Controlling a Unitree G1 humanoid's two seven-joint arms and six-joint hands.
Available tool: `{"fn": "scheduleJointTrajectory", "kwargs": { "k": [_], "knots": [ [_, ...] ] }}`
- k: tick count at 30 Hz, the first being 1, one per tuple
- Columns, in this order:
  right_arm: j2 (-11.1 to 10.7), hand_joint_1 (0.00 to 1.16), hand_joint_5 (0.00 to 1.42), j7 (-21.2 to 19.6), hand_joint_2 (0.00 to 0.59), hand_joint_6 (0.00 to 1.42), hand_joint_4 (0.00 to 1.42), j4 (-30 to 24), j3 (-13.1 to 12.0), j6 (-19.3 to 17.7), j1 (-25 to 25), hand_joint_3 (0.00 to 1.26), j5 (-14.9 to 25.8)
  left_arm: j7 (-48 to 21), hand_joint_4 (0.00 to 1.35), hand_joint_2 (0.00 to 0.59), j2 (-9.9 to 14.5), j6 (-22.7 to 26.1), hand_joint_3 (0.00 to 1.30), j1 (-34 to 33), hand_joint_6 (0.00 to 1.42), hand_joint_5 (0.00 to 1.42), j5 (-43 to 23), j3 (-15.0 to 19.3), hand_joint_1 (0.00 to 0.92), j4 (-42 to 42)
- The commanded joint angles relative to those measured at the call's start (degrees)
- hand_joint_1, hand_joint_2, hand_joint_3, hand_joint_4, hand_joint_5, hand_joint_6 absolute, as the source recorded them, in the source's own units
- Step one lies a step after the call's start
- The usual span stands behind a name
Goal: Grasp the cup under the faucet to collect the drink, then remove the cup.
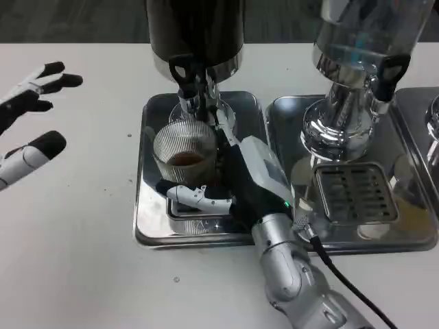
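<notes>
your right hand (230, 179) is closing around the ribbed cup (184, 149), thumb in front, cup on the tray (147, 205) under the black faucet (186, 77). left hand (31, 116) released, well apart. risk: drink inside may slosh if you tilt withdrawing.

Drinks station: steel dispensers (350, 82), trays (147, 205)

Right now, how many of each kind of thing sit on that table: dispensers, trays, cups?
Drink dispensers: 3, a dark one, a clear one and one cut off at the right edge
Steel trays: 3, left, middle, one at the right edge
Ribbed glass cup: 1
Total: 7
</notes>
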Motion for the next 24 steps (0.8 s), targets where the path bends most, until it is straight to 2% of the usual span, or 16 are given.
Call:
{"fn": "scheduleJointTrajectory", "kwargs": {
  "k": [1,6,12,24],
  "knots": [
    [1.06,0.55,0.44,-1.14,0.067,0.74,0.23,1.50,1.02,1.26,1.49,0.03,-0.68,0.09,0.04,0.142,1.00,0.44,0.21,0.60,0.21,0.10,-0.13,0.25,0.000,-0.52],
    [1.97,0.57,0.56,-5.83,0.066,0.94,0.35,2.88,1.37,0.05,1.99,0.13,-1.20,0.01,0.05,0.135,0.83,0.44,0.21,0.73,0.21,0.11,0.00,-0.01,0.000,-0.33],
    [2.92,0.58,0.65,-12.21,0.076,1.03,0.45,5.75,1.80,-3.21,2.16,0.24,-2.04,0.21,0.06,0.133,0.90,0.39,0.21,1.03,0.21,0.11,0.08,0.21,0.000,-0.23],
    [2.17,0.65,0.79,-22.01,0.102,1.15,0.60,8.83,2.43,-9.03,2.66,0.39,-3.52,0.24,0.06,0.140,0.51,0.12,0.18,0.75,0.21,0.13,0.26,-0.23,0.000,0.45]
  ]
}}
